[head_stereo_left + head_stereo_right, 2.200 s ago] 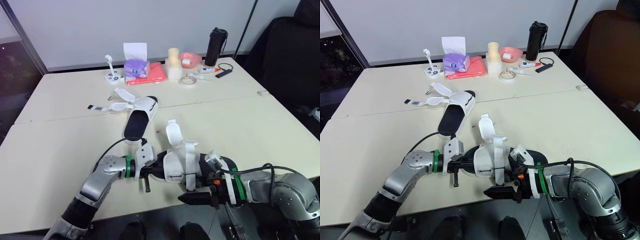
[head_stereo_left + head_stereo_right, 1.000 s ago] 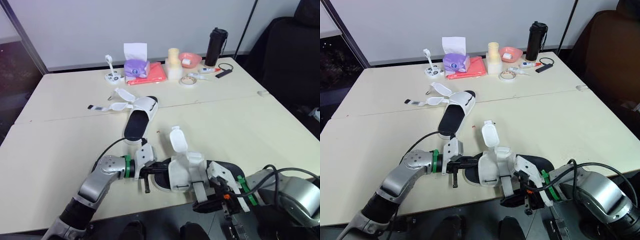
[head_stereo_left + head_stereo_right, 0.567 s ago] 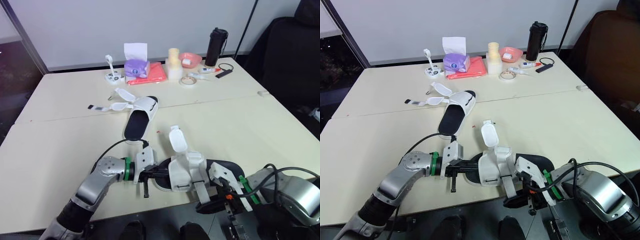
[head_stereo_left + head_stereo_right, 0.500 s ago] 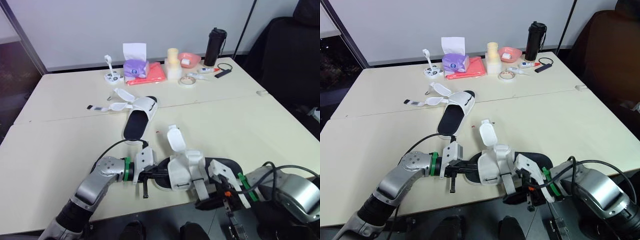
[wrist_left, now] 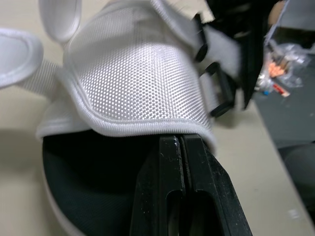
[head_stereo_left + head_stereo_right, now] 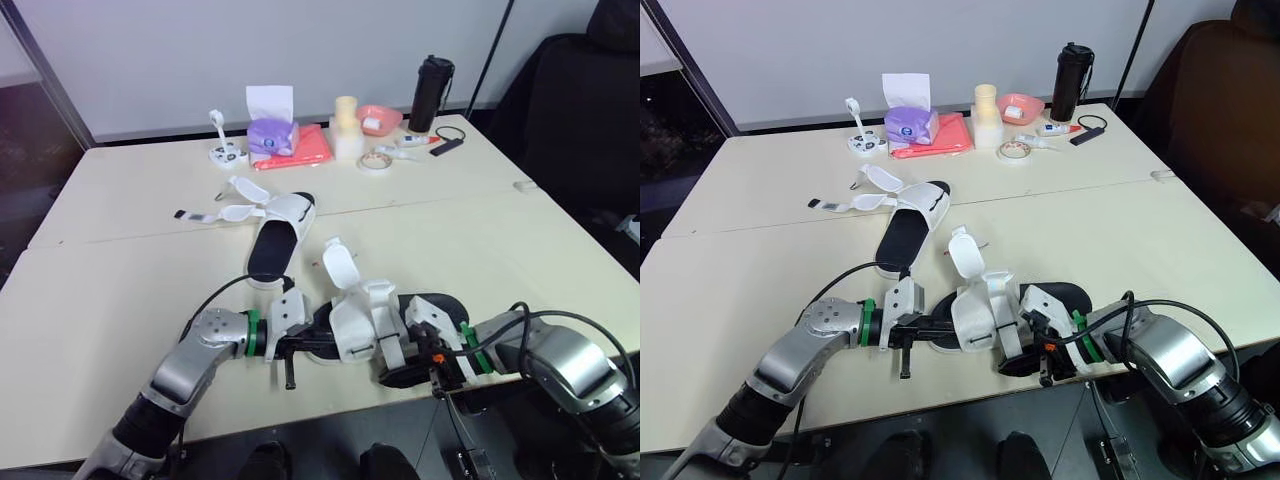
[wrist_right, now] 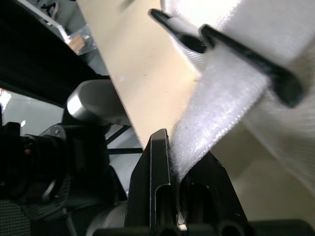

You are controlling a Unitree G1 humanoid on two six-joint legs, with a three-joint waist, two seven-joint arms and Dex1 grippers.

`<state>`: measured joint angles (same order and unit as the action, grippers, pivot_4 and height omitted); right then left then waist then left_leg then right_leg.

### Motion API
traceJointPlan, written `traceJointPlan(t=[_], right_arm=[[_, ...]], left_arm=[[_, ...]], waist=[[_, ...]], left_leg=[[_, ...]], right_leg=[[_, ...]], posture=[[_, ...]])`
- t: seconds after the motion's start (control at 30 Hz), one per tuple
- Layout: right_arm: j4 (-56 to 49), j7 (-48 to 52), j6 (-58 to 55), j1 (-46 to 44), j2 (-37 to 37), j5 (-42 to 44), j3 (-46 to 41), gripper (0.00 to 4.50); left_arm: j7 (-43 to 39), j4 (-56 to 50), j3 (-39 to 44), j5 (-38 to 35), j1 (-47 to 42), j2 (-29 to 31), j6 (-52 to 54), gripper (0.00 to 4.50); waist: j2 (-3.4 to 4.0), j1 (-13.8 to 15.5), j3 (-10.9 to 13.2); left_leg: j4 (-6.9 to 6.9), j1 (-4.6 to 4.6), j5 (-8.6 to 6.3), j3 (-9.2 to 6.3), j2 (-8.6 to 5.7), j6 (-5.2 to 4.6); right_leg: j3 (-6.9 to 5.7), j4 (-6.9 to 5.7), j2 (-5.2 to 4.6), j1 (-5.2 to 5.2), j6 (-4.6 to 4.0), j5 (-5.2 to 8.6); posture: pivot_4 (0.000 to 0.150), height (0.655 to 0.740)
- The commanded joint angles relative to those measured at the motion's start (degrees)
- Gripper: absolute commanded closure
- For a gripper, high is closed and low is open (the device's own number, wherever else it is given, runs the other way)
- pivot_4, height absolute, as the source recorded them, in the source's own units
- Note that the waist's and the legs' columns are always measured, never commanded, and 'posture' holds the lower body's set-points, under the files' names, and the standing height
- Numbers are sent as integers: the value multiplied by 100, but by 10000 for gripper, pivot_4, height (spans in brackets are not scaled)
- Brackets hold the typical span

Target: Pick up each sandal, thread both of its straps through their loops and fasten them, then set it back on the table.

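near sandal [image 6: 362, 318]: left gripper [image 5: 179, 141] clamped on its white upper's hem; right gripper [image 7: 173, 143] pinching its strap [image 7: 209, 96], just beyond the black loops.

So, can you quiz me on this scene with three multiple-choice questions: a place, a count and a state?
1. Where is the black bottle? A) far right corner of the table B) near edge C) on the floor
2. How many sandals? A) one B) two C) three
3. The right gripper is A) open B) shut on a white strap C) holding tape
Key: A, it stands among the far clutter; B, the near sandal and the far sandal; B, the strap sits pinched in it.
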<state>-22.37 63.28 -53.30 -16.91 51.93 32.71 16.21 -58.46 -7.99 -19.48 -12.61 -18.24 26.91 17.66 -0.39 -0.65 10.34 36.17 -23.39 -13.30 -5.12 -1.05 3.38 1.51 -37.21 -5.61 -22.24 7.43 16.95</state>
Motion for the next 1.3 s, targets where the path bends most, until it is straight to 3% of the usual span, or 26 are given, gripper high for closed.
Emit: traceJointPlan(t=[0.03, 0.33, 0.6, 0.93, 1.07, 1.3], right_arm=[[-410, -43, -110, 125, 17, 205, -182, 44421], [-671, -136, -362, 206, 105, 438, -500, 44421], [-1290, 16, -830, 515, 578, 1238, -1158, 44421], [-1935, 532, -70, 1583, 1366, 1223, -1457, 44421], [-1820, 578, 126, 1431, 1419, 1278, -1635, 44421], [-1405, 366, -306, 370, 1169, 1815, -1771, 44421]], left_arm=[[119, 225, -100, 249, -49, -110, -373, 45000], [-103, 658, -497, 807, -75, 25, -993, 45000], [-194, 702, -585, 795, -115, 29, -827, 45000], [-121, 505, -483, 664, -96, -80, -502, 45000], [-130, 493, -460, 662, -78, -59, -490, 45000], [-129, 505, -456, 683, 5, -32, -555, 45000]], waist=[[0, 4, 0], [1, 19, -3], [1, 41, -4], [0, 105, -9], [0, 118, -9], [-1, 114, -8]], left_leg=[[0, -1, 0, 0, 0, 0], [6, 2, 0, 0, 0, 0], [5, 1, 0, -1, -1, 0], [7, 8, 0, 0, 0, 0], [5, 8, 0, 0, 0, 0], [4, 8, 0, 0, 0, 0]], right_leg=[[0, 0, 0, 0, 0, 0], [0, 0, 0, 8, 0, 0], [-1, 2, 0, 9, 0, 0], [-1, 3, 0, 19, 1, 1], [-1, 6, 0, 18, 2, 1], [-2, 6, 0, 18, 1, 1]], posture=[[1500, 7400], [1500, 7400], [1500, 7400], [1500, 7400], [1500, 7400], [1500, 7400]])
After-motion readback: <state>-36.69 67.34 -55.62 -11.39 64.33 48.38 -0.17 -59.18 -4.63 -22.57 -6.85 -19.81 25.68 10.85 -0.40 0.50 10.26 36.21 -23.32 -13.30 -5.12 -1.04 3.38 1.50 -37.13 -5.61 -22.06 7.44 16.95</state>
